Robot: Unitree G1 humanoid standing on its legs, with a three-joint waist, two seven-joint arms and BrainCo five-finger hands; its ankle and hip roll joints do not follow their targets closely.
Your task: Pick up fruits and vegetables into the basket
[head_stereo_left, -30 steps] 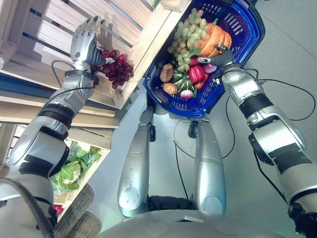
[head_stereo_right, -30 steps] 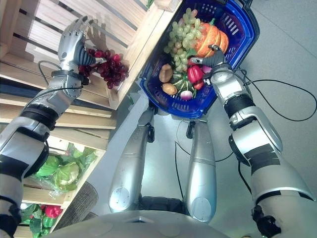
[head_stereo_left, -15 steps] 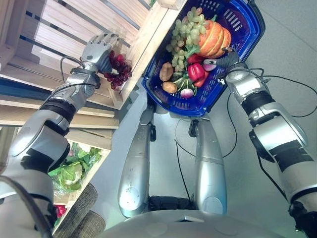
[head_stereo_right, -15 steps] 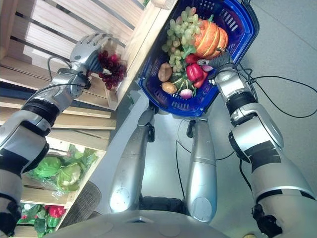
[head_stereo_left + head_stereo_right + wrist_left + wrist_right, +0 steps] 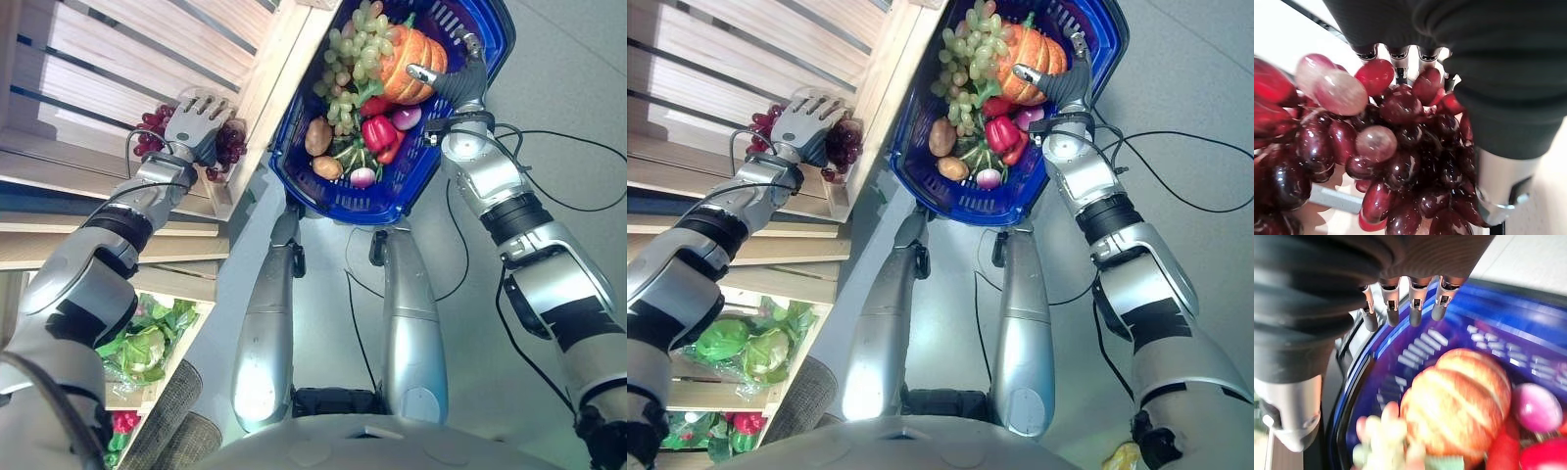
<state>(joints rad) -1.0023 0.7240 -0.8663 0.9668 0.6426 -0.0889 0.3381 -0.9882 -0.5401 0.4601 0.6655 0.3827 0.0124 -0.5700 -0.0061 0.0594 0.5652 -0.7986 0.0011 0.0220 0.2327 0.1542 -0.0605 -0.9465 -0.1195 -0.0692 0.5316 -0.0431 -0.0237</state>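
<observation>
A bunch of dark red grapes (image 5: 229, 145) lies at the front corner of a wooden crate (image 5: 257, 69) on the shelf. My left hand (image 5: 201, 119) rests flat on top of it with fingers straight; in the left wrist view the red grapes (image 5: 1396, 147) sit between the fingers (image 5: 1396, 55) and the thumb (image 5: 1498, 188). My right hand (image 5: 458, 80) is open at the rim of the blue basket (image 5: 294, 157), which hangs beside the crate. Inside lie green grapes (image 5: 348, 49), a pumpkin (image 5: 411, 59), a red pepper (image 5: 380, 132), potatoes (image 5: 318, 137) and a radish (image 5: 362, 177).
Wooden shelf boards (image 5: 59, 211) run below the crate. A lower shelf holds cabbages and lettuce (image 5: 147, 343) and something red (image 5: 122, 421). A wicker basket (image 5: 167, 416) stands at the bottom left. Grey floor (image 5: 568, 88) lies to the right.
My left hand has tipped from upright beside the red grapes down onto the bunch. The basket has shifted up and left in the view, and my right hand up and slightly right.
</observation>
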